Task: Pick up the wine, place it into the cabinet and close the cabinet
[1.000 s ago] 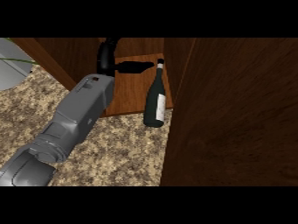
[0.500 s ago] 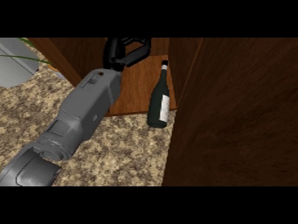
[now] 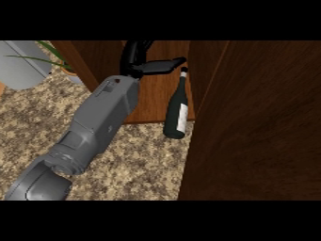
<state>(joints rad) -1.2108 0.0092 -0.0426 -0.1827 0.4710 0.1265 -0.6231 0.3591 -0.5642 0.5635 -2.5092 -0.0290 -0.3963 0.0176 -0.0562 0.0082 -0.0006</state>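
**Bottle still outside the cabinet; hand close to it**

The black left hand was seen at the top of the head view, on the end of the grey forearm, with its fingers relaxed and nothing held; one finger or the thumb pointed right, towards the bottle's neck, but was apart from it. Over the preceding second the hand had stayed near the neck of the dark green glass wine bottle, without being seen to hold it.

The bottle was standing by itself on the granite counter, just in front of the brown wooden cabinet floor and just beside the open dark wooden cabinet door at the right. Whether bottle and door touched could not be told.

The placing step was therefore judged not yet done, with the closing to follow it. The bottle was judged the next thing to be reached, and its nearness to the door was judged a risk. The right hand was not in view. The speckled granite counter and a green potted plant lay outside the cabinet.
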